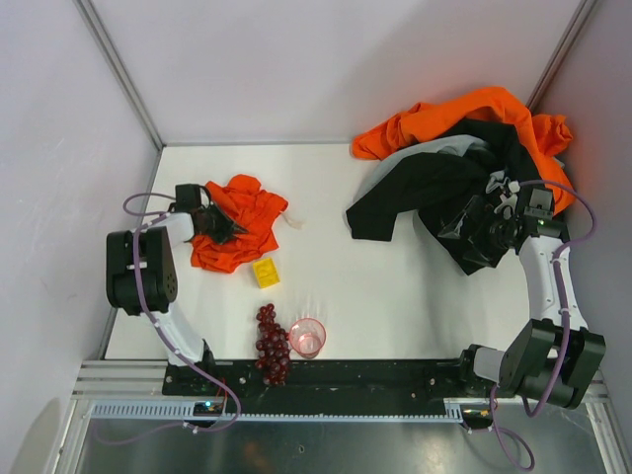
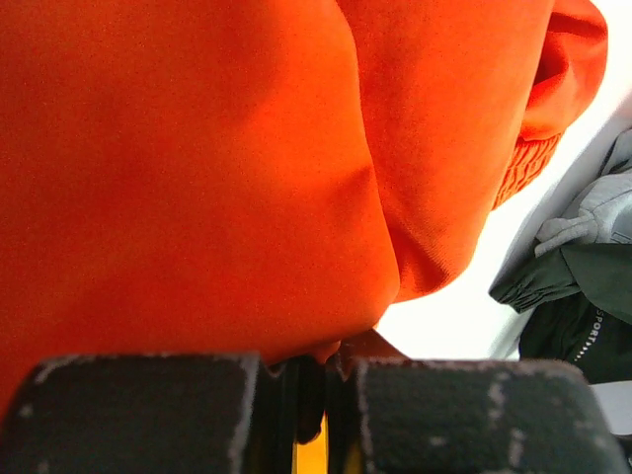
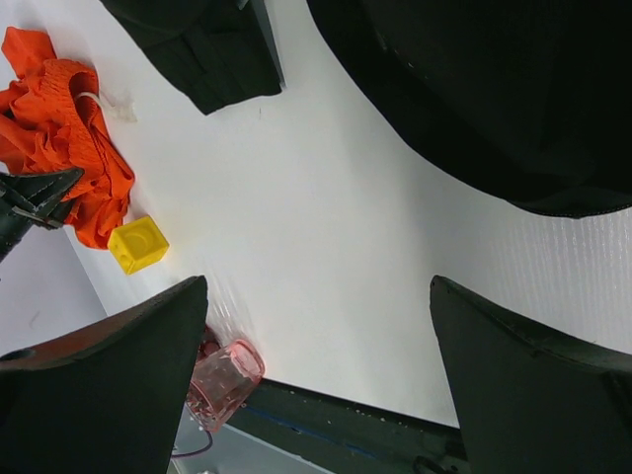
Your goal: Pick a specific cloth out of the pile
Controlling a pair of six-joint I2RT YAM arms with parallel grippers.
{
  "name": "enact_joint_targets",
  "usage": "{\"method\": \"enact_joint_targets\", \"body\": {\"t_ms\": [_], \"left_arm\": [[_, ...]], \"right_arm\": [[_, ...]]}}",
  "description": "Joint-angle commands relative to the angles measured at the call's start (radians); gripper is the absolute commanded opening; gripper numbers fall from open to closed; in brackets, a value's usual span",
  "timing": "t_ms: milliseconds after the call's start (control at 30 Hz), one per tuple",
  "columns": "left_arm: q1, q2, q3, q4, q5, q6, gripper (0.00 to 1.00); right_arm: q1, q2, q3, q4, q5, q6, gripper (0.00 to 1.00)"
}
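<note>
The cloth, small and orange-red with a white cord at its right edge, lies crumpled on the white table at the left. My left gripper sits on its left part, and in the left wrist view the jaws are nearly together with a fold of the cloth pinched between them. The pile lies at the far right: a large bright orange garment, a black one and a light grey one. My right gripper hovers over the black garment, wide open and empty.
A yellow block lies just below the cloth. Dark red grapes and a pink cup are near the front edge. Booth walls close in on the left, back and right.
</note>
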Motion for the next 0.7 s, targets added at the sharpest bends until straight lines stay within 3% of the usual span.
{"method": "enact_joint_targets", "body": {"t_ms": [0,300,433,667], "left_arm": [[0.005,0.059,-0.048,-0.053,-0.08,0.011,0.01],[0.005,0.006,-0.05,-0.051,-0.072,0.017,0.04],[0.005,-0.051,-0.063,-0.052,-0.067,0.027,0.15],[0.005,-0.145,-0.082,-0.052,-0.009,0.04,0.44]], "right_arm": [[0.009,-0.025,-0.005,0.02,0.008,-0.008,0.99],[0.017,-0.032,-0.009,0.019,0.011,-0.005,0.99],[0.024,-0.033,-0.013,0.023,0.012,-0.002,0.99],[0.042,-0.035,-0.017,0.025,0.015,0.008,0.99]]}}
